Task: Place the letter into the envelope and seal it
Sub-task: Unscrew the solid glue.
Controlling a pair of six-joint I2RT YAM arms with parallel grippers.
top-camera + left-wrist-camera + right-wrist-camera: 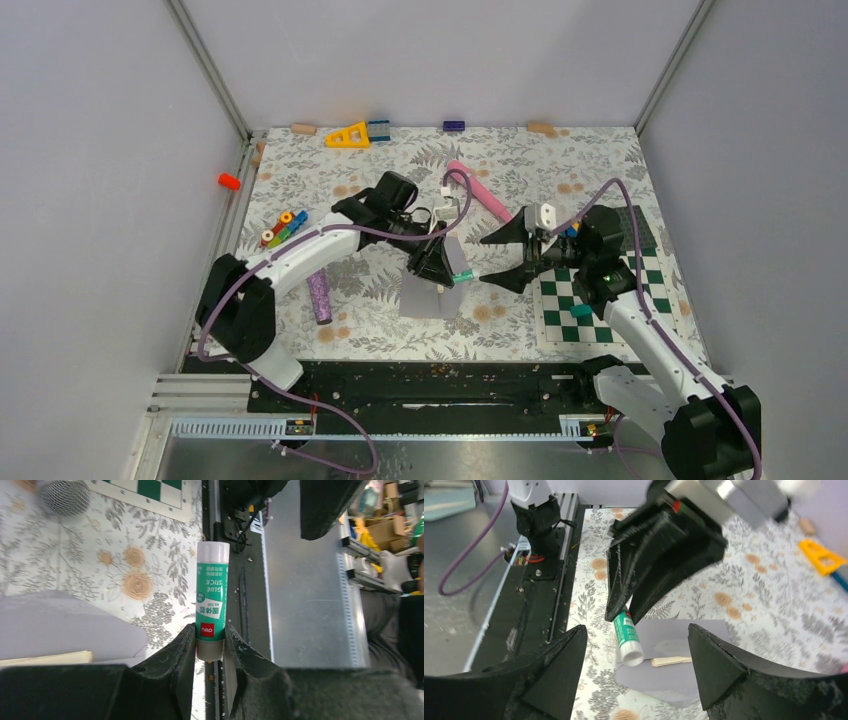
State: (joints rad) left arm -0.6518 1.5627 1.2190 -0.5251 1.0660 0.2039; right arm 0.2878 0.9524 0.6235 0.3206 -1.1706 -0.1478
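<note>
Left gripper, bottom centre of its wrist view: clamped on the base of the glue stick, cap end outward, which I read as offering it to the right gripper, jaws wide apart facing the cap; envelope flat, mid-frame in the top view, beneath the stick.

Both the left arm and the right arm have white moulded shells over their long links. The joint housings are bulky and matte black. A purple cable runs along each arm. The left pincer and right pincer are black, and their fingers are broad, wedge-shaped and rough-grained. A small white camera block sits at the right wrist.
</note>
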